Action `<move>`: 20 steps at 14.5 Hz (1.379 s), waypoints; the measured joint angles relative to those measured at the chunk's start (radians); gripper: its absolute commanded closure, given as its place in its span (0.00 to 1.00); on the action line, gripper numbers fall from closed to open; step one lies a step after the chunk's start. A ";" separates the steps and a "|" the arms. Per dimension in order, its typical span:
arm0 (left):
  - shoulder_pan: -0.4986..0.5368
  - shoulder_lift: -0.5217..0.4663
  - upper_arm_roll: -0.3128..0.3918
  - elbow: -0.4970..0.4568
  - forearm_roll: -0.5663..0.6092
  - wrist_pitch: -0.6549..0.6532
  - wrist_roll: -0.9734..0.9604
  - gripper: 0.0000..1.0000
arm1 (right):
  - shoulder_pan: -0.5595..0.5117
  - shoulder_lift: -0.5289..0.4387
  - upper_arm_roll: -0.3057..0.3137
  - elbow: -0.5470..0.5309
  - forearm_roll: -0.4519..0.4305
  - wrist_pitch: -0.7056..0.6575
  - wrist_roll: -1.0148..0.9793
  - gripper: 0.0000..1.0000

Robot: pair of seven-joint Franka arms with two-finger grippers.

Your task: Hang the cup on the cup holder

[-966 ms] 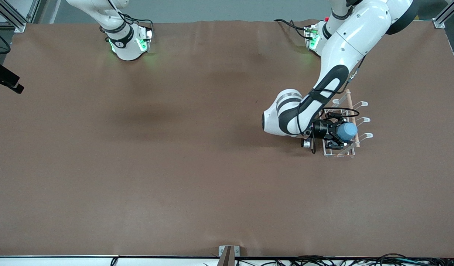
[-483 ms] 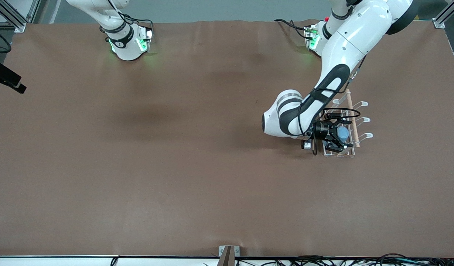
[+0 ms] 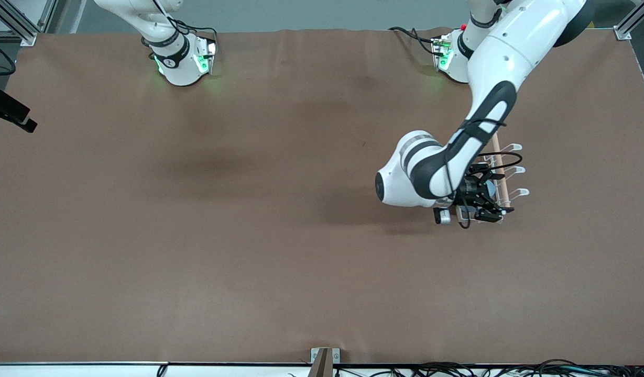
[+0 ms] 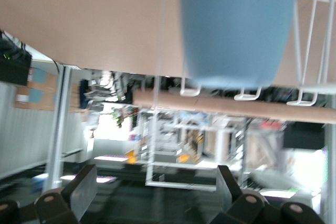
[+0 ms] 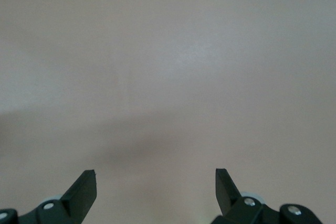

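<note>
The light blue cup (image 4: 236,30) hangs mouth-down on a prong of the white wire cup holder (image 3: 516,169), just below the holder's wooden rod (image 4: 210,103). In the front view my left hand covers most of the cup. My left gripper (image 3: 490,198) is over the holder's end nearest the front camera. In the left wrist view this gripper (image 4: 155,190) is open, its fingers (image 4: 79,192) apart from the cup and holding nothing. My right gripper (image 5: 156,184) is open over bare brown table and at the left edge of the front view.
The holder stands at the left arm's end of the brown table (image 3: 248,209). More white prongs (image 4: 310,35) stick out beside the cup. My right gripper (image 3: 10,112) juts in at the table's edge at the right arm's end.
My left gripper has opened and let go of the cup, which stays on the holder. The hand has drawn back and swung toward the front camera. The right arm has not moved.
</note>
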 measured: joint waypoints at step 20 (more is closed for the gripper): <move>0.125 -0.535 0.366 0.216 -0.977 0.226 -0.281 0.00 | 0.023 0.003 -0.034 0.002 0.002 -0.001 -0.001 0.00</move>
